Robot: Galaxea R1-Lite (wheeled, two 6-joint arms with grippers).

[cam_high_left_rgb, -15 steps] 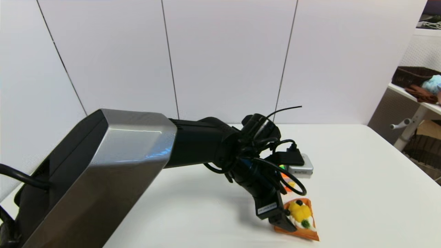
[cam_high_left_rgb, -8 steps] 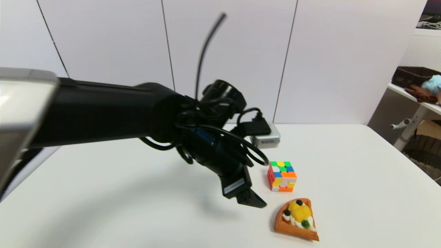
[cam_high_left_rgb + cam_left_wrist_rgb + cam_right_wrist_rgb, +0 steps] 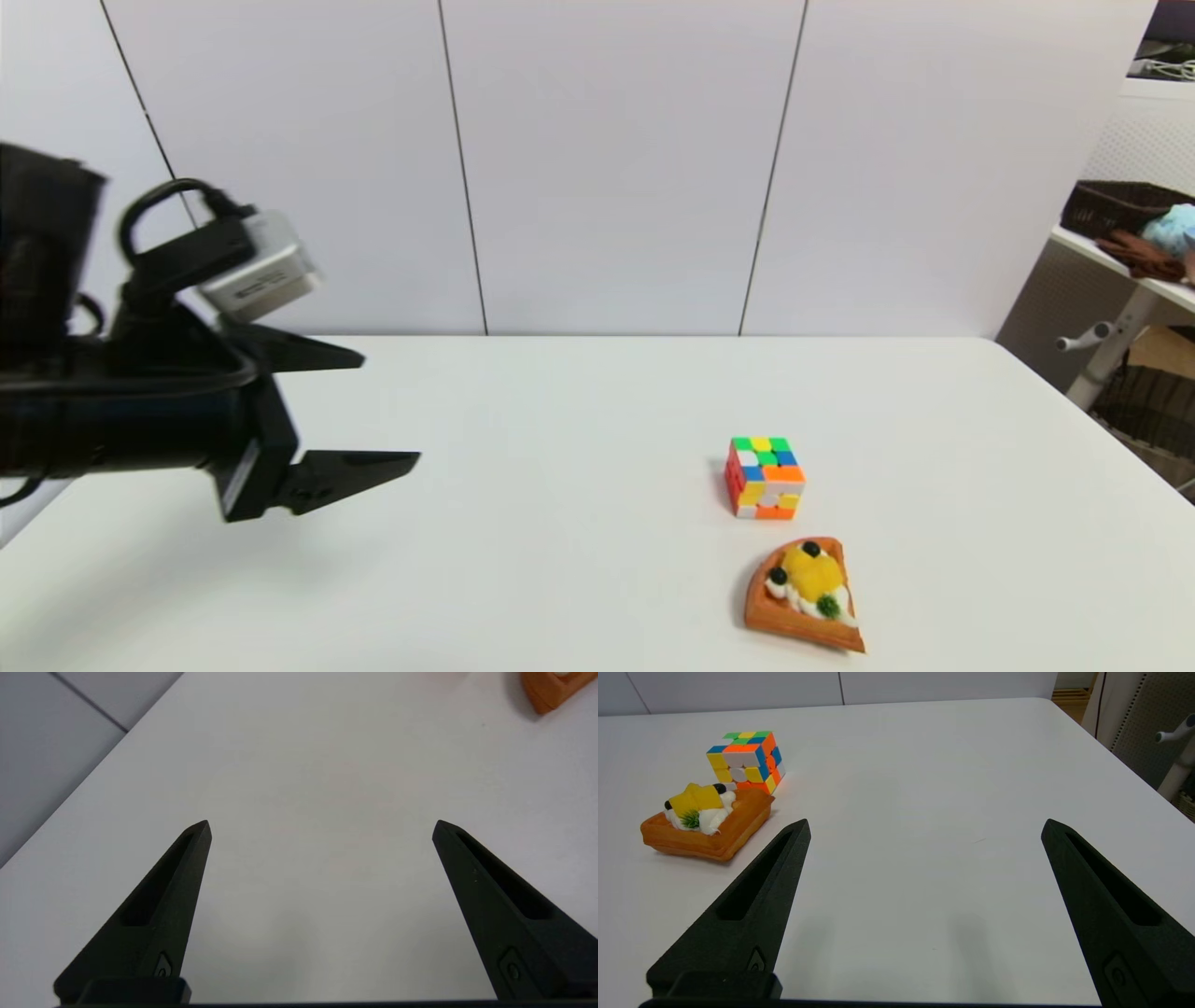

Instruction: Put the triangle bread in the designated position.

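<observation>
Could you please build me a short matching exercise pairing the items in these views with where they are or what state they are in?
Column one:
1. triangle bread
2. puzzle cube
3. left end effector
4. right end effector

Column two:
A. open, raised over the table's left side
B. lying flat at the near edge, right of centre
C. open, seen only in its own wrist view
D. standing just behind the pastry

Pairs: 1-B, 2-D, 3-A, 4-C
</observation>
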